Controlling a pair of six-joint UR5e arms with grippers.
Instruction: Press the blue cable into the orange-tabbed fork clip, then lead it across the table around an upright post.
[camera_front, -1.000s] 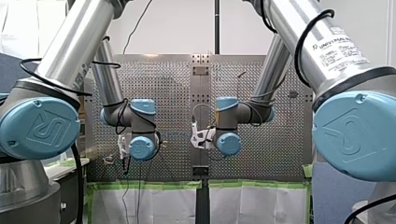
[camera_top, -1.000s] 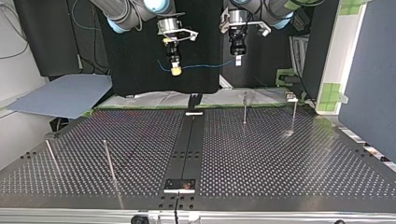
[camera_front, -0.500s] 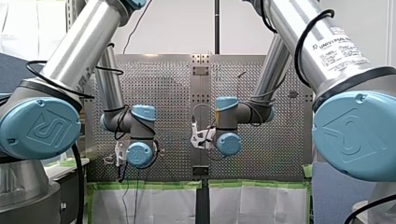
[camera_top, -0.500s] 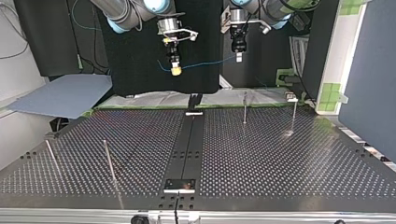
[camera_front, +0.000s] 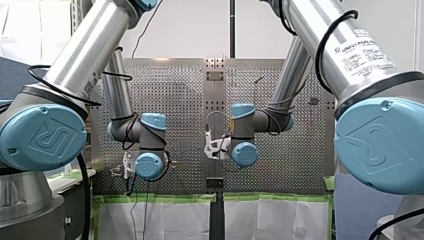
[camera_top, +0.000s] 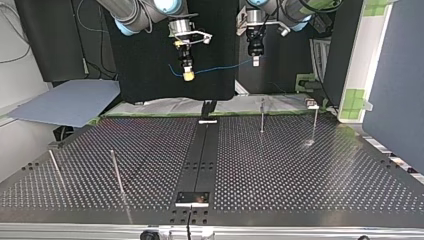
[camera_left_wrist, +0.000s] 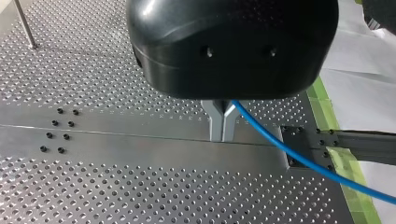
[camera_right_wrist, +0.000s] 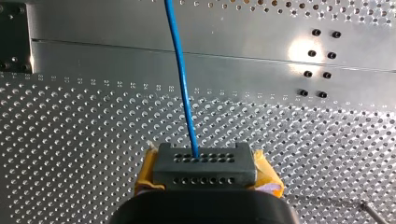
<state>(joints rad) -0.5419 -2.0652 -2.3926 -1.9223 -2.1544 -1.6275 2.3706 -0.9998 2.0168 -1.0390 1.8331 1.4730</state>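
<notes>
The blue cable (camera_top: 220, 68) hangs in the air between my two grippers, above the far edge of the perforated table (camera_top: 300, 170). My left gripper (camera_top: 255, 61), black with metal fingers (camera_left_wrist: 215, 122), is shut on the cable (camera_left_wrist: 289, 151), which trails off to one side of it. My right gripper (camera_top: 188, 75) has yellow pads (camera_right_wrist: 266, 175) and a dark block, and is shut on the cable (camera_right_wrist: 182, 79), which leads straight ahead of it. A short free end (camera_top: 171, 69) sticks out beyond the right gripper. I cannot make out an orange-tabbed clip.
Thin upright posts stand on the table: two at the top view's far right (camera_top: 262, 116) (camera_top: 314, 123) and two at its near left (camera_top: 116, 172) (camera_top: 55, 168). A dark rail (camera_top: 202, 155) runs down the middle. A small fixture (camera_top: 312, 104) sits at the far right edge.
My left gripper has come down a little, lowering its end of the cable. My right arm has not moved.
</notes>
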